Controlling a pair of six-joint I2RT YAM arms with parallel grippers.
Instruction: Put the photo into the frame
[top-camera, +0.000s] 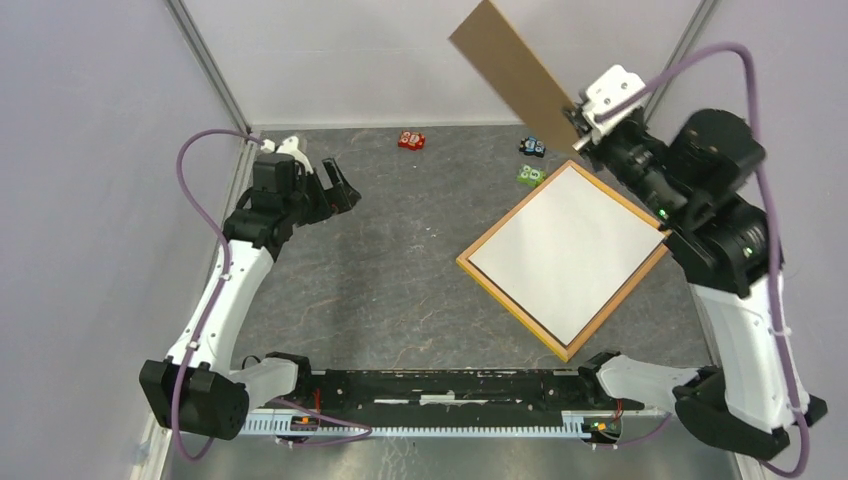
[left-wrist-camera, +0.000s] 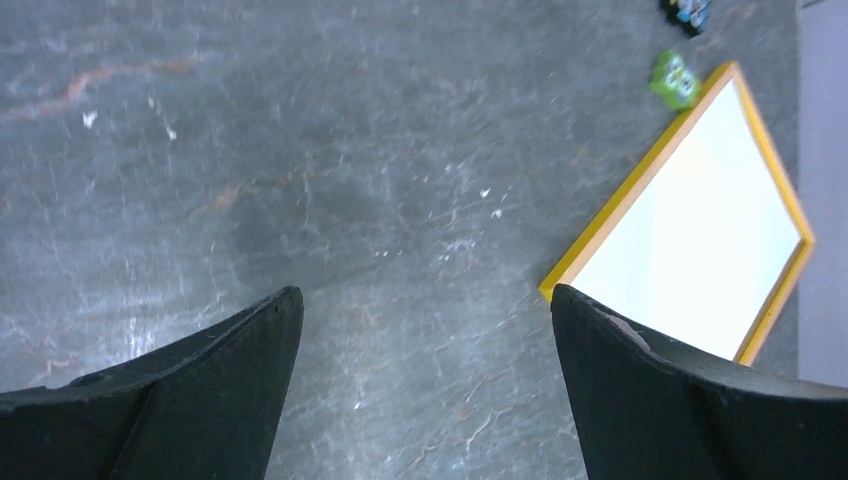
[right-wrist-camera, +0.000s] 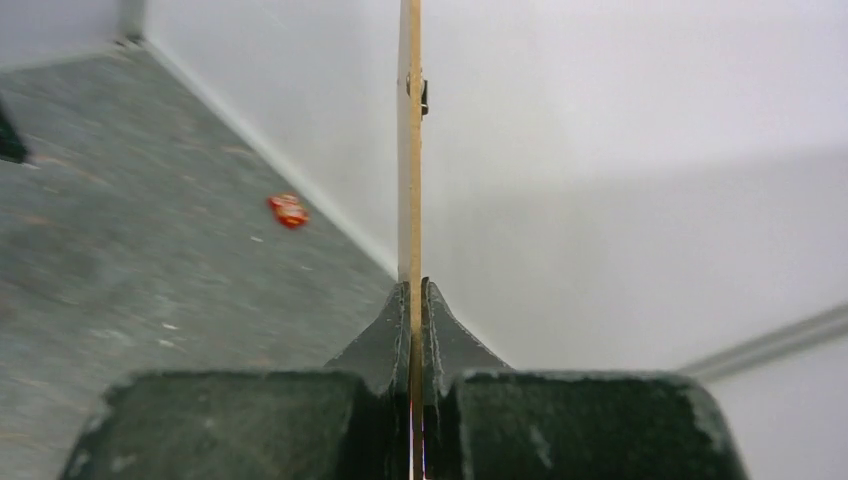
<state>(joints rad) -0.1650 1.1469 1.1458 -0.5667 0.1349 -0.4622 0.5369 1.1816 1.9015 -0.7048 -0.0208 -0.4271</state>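
Observation:
The yellow-orange frame lies flat at the right of the table, turned like a diamond. A white sheet fills it: the photo, plain back up, its printed side hidden. High above the frame's far corner my right gripper is shut on a lower edge of a brown backing board, which slants up to the left in the air. In the right wrist view the board shows edge-on, rising from the closed jaws. My left gripper hovers open and empty at far left. The left wrist view has the frame and photo at right.
Three small toys lie near the back wall: a red one, a black-and-blue one and a green one just off the frame's far corner. White walls close in the back and both sides.

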